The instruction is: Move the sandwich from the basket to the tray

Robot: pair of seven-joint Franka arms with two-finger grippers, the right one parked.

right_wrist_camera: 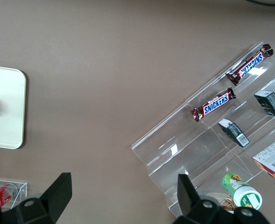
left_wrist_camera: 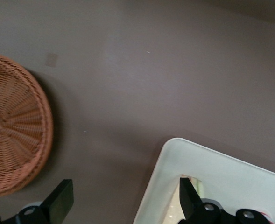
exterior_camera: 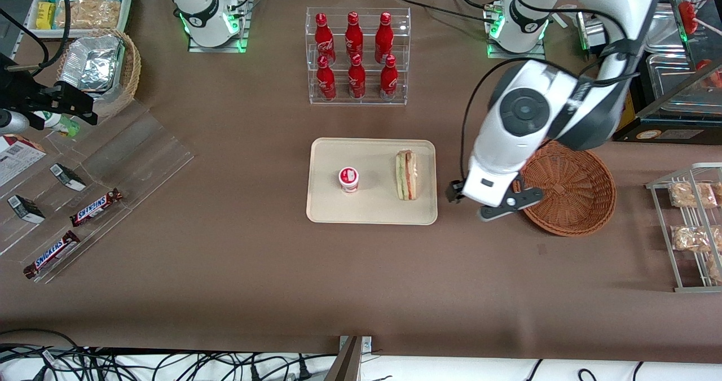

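1. On the tray [exterior_camera: 333,206], the sandwich [exterior_camera: 406,175] is already laid, near the edge closest to the basket [exterior_camera: 569,192].
2. Between tray and basket the gripper [exterior_camera: 471,203] is held, fingers [left_wrist_camera: 60,200] spread wide and empty.
3. A straight upward retreat is advised.
4. The small cup [exterior_camera: 348,179] is kept clear; nothing is blocked.

sandwich [exterior_camera: 406,174] on tray [exterior_camera: 372,210], gripper [exterior_camera: 471,203] beside

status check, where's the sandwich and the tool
Tool open, empty, above table between tray and basket. Sandwich on tray beside small cup. Nothing in the way.
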